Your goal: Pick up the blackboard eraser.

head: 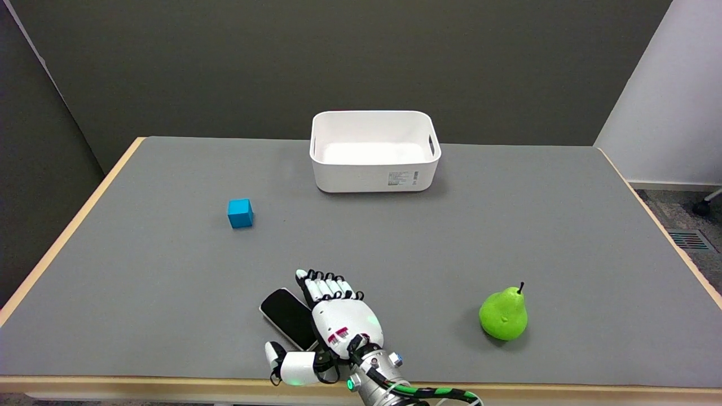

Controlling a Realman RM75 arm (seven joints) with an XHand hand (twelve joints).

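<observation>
Robot hand (338, 321) over black eraser (287, 317), fingers (324, 286) extended beside it

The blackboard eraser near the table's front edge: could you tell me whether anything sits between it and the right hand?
Nothing visible does. The right hand is already over the blackboard eraser, covering its right side; the blue cube, pear and white bin stand well apart.
</observation>
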